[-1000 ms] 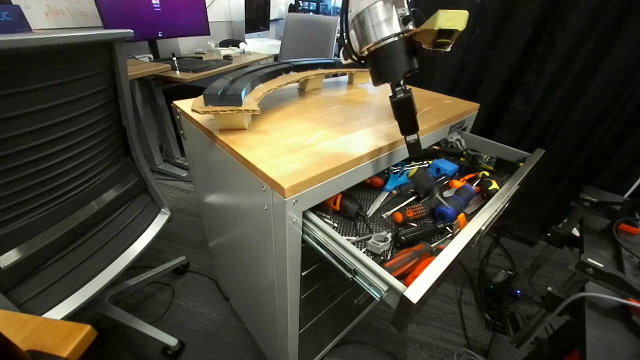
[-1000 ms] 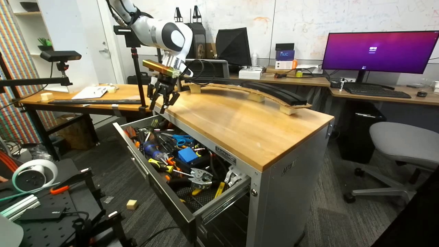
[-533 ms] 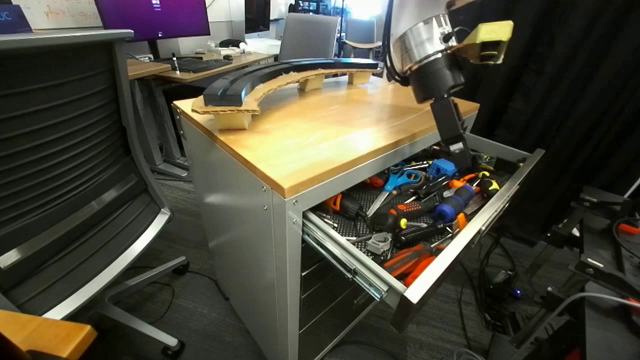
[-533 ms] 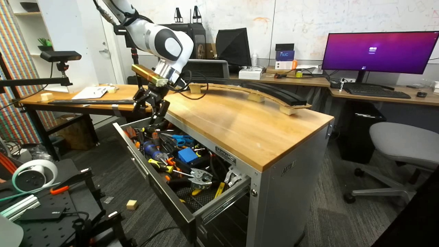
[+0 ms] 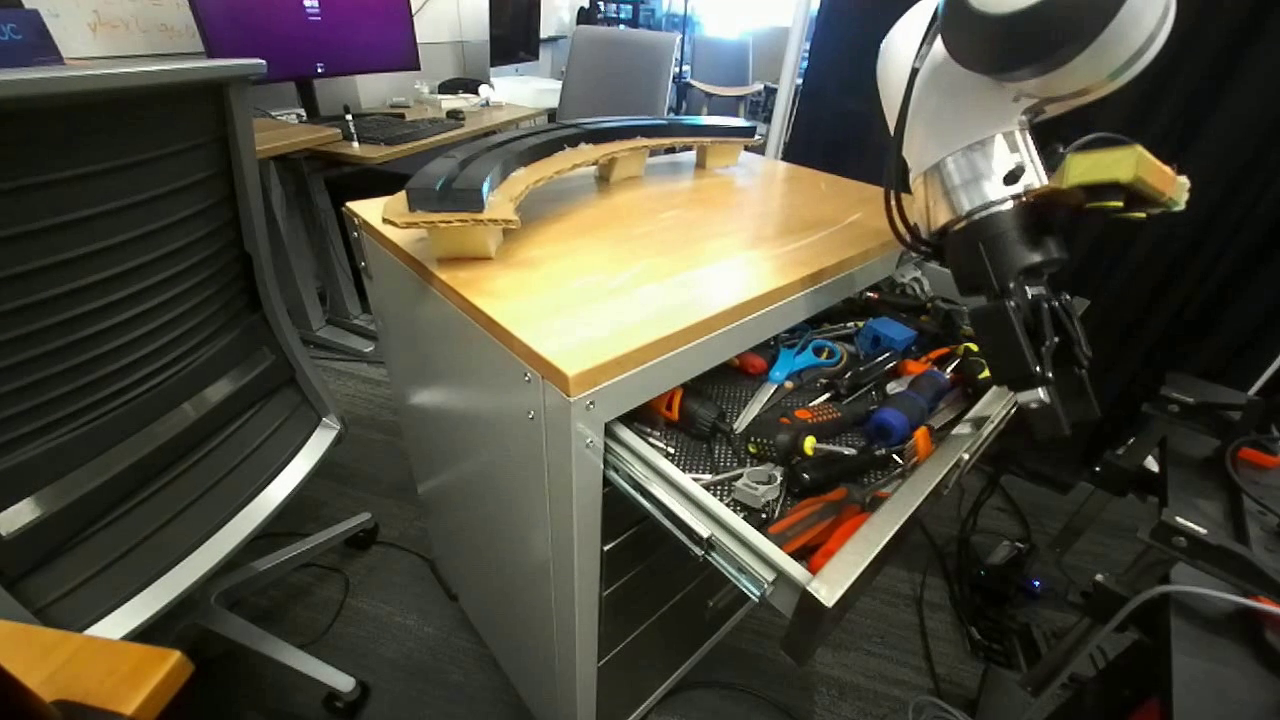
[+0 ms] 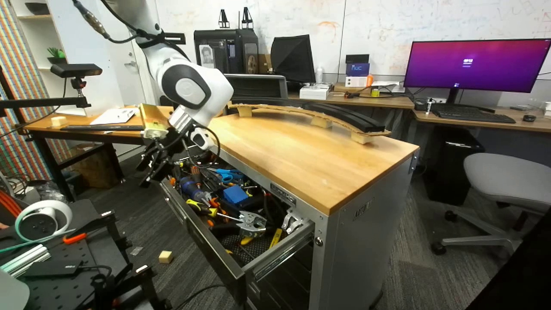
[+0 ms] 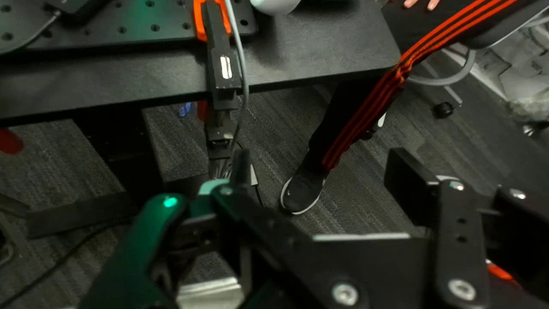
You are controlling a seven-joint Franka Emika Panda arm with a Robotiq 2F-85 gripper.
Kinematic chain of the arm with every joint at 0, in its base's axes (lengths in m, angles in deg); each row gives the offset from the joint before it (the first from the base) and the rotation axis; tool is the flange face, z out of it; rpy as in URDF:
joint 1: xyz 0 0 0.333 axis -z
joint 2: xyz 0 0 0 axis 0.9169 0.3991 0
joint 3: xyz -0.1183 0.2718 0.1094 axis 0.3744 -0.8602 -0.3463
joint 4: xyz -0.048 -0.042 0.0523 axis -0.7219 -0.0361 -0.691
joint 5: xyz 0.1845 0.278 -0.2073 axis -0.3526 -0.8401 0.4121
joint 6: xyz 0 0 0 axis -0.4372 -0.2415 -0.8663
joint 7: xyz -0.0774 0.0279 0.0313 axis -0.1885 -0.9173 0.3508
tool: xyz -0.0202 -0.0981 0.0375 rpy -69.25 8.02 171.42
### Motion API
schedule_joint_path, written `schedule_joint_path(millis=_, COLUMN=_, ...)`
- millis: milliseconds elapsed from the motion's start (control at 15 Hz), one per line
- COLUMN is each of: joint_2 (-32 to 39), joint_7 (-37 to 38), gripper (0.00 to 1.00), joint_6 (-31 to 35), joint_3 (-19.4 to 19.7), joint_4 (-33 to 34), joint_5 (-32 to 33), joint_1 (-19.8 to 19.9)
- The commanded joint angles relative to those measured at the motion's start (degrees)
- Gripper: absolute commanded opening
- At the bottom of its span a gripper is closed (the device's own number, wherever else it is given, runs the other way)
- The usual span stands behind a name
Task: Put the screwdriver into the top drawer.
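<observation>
The screwdriver (image 5: 776,440), stubby and black with a yellow collar and short shaft, lies in the open top drawer (image 5: 890,527) in an exterior view. It rests near an orange-and-black handle and a grey clamp. The top drawer also shows in an exterior view (image 6: 204,234), pulled out and full of tools; there the screwdriver is hard to make out. My gripper (image 5: 1062,405) is open and empty, at the drawer's front edge toward its far end. It also shows in an exterior view (image 6: 148,175) and in the wrist view (image 7: 321,171), with only floor and a foot between its fingers.
The wooden top (image 5: 680,260) carries a curved black rail (image 5: 560,150) on cardboard. A black table (image 7: 317,51) with an orange clamp (image 7: 199,19) stands in front of the drawer. A person's shoe (image 7: 302,191) is on the floor there. Blue scissors (image 5: 800,358) lie in the drawer.
A second ago the screwdriver was blurred just below my gripper over the drawer; by half a second ago it lay among the tools. My gripper has moved out past the drawer's front and turned.
</observation>
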Motion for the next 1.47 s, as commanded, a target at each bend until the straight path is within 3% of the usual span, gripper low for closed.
schedule_joint_path(millis=0, joint_2=-0.3, joint_7=9.2, gripper=0.48, joint_6=8.5, joint_3=1.4, joint_4=-4.5, joint_5=0.1, joint_1=-2.2)
schedule_joint_path(millis=267, joint_2=2.3, joint_7=20.0, gripper=0.17, joint_6=14.7, joint_3=3.4, joint_4=-2.4, joint_5=10.2, joint_1=-5.5)
schedule_joint_path(millis=467, joint_2=4.5, joint_7=28.1, gripper=0.00, joint_6=12.5, joint_3=5.1, joint_4=2.3, joint_5=21.0, joint_1=-8.8)
schedule_joint_path(millis=800, joint_2=7.5, joint_7=33.5, gripper=0.00, joint_6=9.4, joint_3=6.9, joint_4=9.5, joint_5=35.8, joint_1=-12.3)
schedule_joint_path(millis=1400, joint_2=15.2, joint_7=32.5, gripper=0.00, joint_6=10.2, joint_3=8.0, joint_4=22.6, joint_5=45.3, joint_1=-13.5)
